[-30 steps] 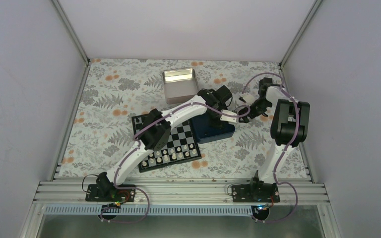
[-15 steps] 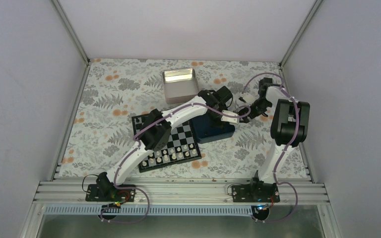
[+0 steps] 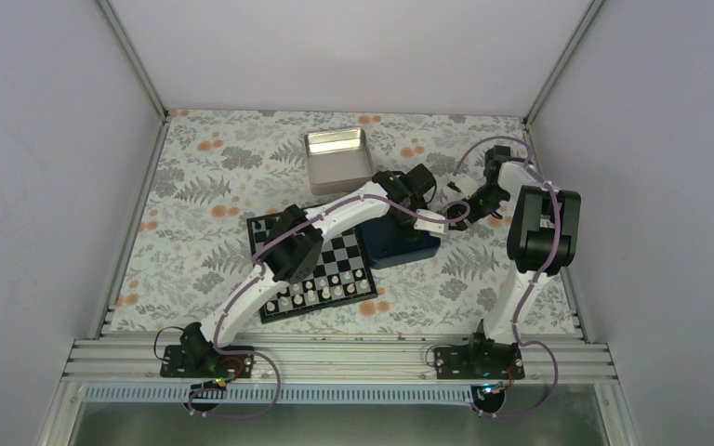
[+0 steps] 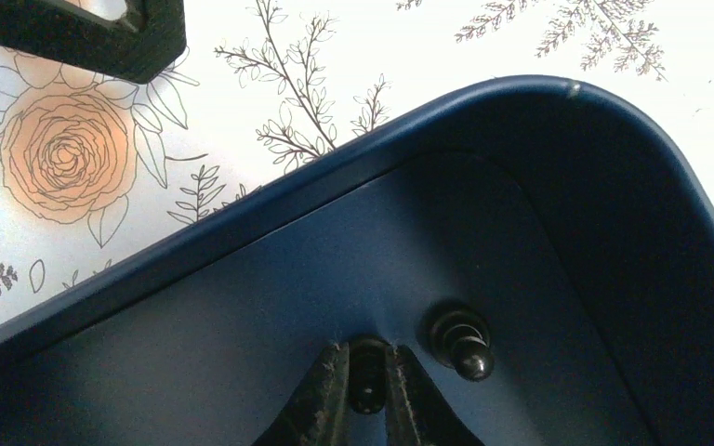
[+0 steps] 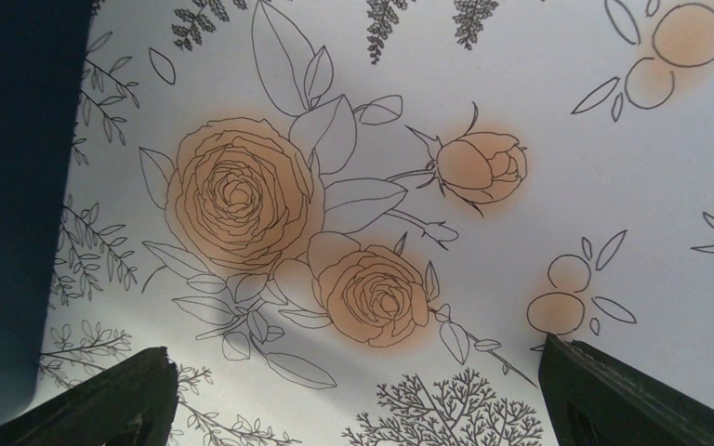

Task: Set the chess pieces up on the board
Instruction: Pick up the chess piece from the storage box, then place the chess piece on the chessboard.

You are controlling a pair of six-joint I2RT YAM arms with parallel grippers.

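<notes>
In the left wrist view my left gripper reaches down into the navy blue box and is shut on a small black chess piece held between its fingertips. A second black chess piece lies just right of it on the box floor. The board lies left of the box, with cream-white chessmen along its near rows. My right gripper hangs wide open over the flowered cloth just right of the box, with nothing between its fingers; the top view shows it there too.
A shiny metal tin stands behind the board and box. My left arm stretches diagonally over the board and hides part of it. A black part of the right gripper sits close outside the box's rim. Frame rails edge the flowered table.
My left gripper's jaws have closed onto the black chess piece inside the box. Both arms have stayed almost where they were.
</notes>
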